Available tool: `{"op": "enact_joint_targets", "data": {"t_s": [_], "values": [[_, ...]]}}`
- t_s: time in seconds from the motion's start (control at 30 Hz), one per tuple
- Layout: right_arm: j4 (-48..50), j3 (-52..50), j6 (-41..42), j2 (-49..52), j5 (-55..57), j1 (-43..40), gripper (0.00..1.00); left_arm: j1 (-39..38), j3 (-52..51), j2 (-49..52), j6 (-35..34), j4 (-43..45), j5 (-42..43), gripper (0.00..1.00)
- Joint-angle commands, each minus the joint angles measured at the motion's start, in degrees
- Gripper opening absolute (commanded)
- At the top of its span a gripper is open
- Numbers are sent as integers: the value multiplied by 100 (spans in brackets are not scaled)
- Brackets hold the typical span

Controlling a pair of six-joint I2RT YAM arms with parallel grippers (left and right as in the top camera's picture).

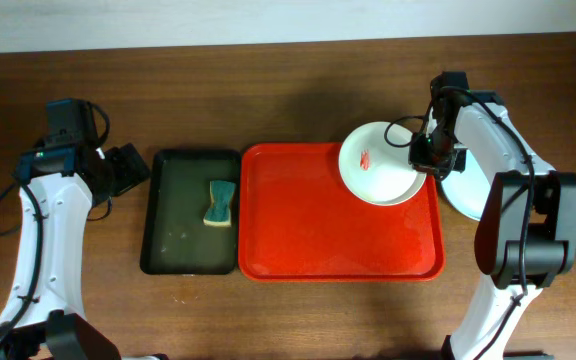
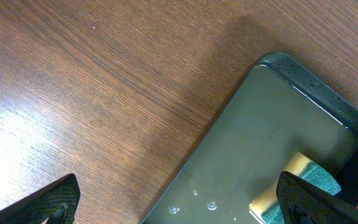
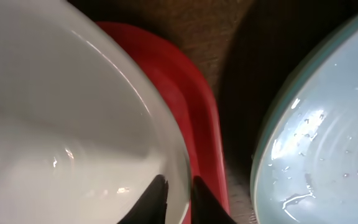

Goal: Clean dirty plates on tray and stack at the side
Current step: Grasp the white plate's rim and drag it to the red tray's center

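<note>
The white plate [image 1: 373,172], with a red smear at its centre, sits over the upper right corner of the red tray [image 1: 308,240]. The right pincer [image 1: 430,160] pinches its right-hand rim, and the wrist view shows one finger on each face. A mint plate [image 1: 465,192], beaded with droplets, lies on the bench [image 1: 268,90] just right of the tray. The left pincer [image 1: 128,170] is spread wide, above the bench by the upper left corner of the dark green tray [image 1: 178,235].

The plate looks stiff, glossy and probably brittle. The thin rim is the only purchase and is likely slippery, so it wants a firm pinch and little tilt.
</note>
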Motion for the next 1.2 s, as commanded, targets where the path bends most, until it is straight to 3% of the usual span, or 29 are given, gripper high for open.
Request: {"op": "enact_joint_targets", "data": {"t_s": [0.0, 0.2, 0.23, 0.4, 0.43, 0.57, 0.83, 1.03, 1.17], "values": [[9, -55, 17, 52, 50, 46, 15, 20, 52, -28, -35, 7, 15, 99], [-9, -59, 15, 52, 55, 46, 17, 20, 52, -28, -35, 7, 15, 99], [-13, -59, 15, 52, 55, 46, 23, 20, 52, -28, -35, 7, 15, 99], [20, -146, 15, 52, 57, 46, 23, 20, 52, -28, -35, 7, 17, 99], [92, -223, 17, 52, 55, 46, 23, 20, 52, -28, -35, 7, 15, 99], [212, -326, 17, 52, 48, 46, 4, 20, 52, -28, -37, 7, 15, 99], [-562, -326, 20, 50, -1746, 393, 4, 20, 50, -28, -35, 7, 17, 99], [-1340, -332, 455, 50, -1816, 1154, 4, 20, 52, -28, -35, 7, 15, 99], [-1362, -461, 671, 50, -1818, 1517, 4, 20, 52, -28, -35, 7, 17, 99]]}}
